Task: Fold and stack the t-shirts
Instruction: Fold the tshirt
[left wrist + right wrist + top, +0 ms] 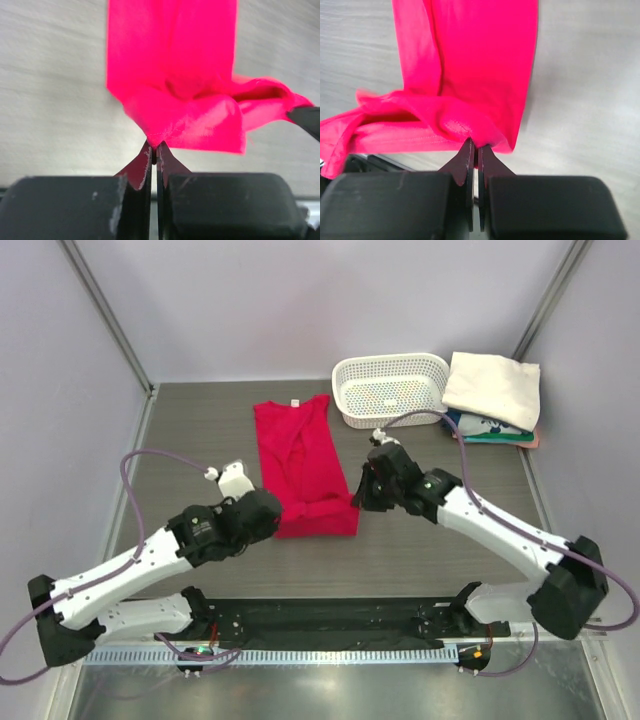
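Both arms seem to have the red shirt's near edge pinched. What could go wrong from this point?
1. The left fingers and right fingers pinch the red t-shirt only at their very tips, on its hem; the cloth may slip out when lifted.
2. The hem bunches between the two grips, so the fold may land creased or crooked.
3. The white basket stands right beside the shirt's far end; a forward sweep might nudge it.
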`<state>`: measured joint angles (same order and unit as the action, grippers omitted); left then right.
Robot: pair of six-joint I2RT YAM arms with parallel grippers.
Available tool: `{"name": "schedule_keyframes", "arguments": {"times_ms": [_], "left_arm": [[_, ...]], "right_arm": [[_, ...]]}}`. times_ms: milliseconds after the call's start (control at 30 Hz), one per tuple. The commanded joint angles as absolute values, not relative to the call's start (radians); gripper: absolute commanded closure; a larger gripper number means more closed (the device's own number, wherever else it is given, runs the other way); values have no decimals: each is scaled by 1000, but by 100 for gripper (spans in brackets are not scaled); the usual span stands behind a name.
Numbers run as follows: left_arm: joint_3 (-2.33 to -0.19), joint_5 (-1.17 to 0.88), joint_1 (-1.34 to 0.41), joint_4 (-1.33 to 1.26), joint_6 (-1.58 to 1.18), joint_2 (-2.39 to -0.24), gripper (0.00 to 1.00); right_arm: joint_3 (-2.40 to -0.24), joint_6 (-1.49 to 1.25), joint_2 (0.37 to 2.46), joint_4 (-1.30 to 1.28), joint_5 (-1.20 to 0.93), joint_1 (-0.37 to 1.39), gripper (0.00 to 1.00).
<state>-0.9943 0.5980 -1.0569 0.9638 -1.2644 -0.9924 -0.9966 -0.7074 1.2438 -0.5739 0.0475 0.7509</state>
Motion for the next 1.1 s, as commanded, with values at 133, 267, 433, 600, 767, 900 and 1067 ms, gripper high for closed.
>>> {"name": "schedule_keyframes", "arguments": {"times_ms": [133, 267, 433, 600, 767, 900, 1067], "left_arm": [[-1055, 376, -668, 749, -872, -1124, 100], [-1126, 302, -557, 715, -784, -1241, 100], [-1216, 241, -462, 684, -715, -1396, 100], [-1282, 193, -402, 663, -651, -1514, 100], [-1353, 143, -362, 660, -620, -1647, 100], [-1399, 138, -350, 661, -604, -1722, 99], [-1477, 129, -327, 692, -588, -1830, 91]], "right_arm": [[-1281, -482, 1552, -555, -70, 628, 99], [-1394, -453, 1676, -538, -109, 581, 99], [-1558, -420, 1816, -538, -144, 540, 99], [-1661, -410, 1933, -541, -176, 509, 99], [-1697, -419, 2000, -537, -193, 494, 99], [-1729, -420, 2058, -538, -216, 491, 99], [-1776, -423, 2135, -541, -221, 483, 99]]}}
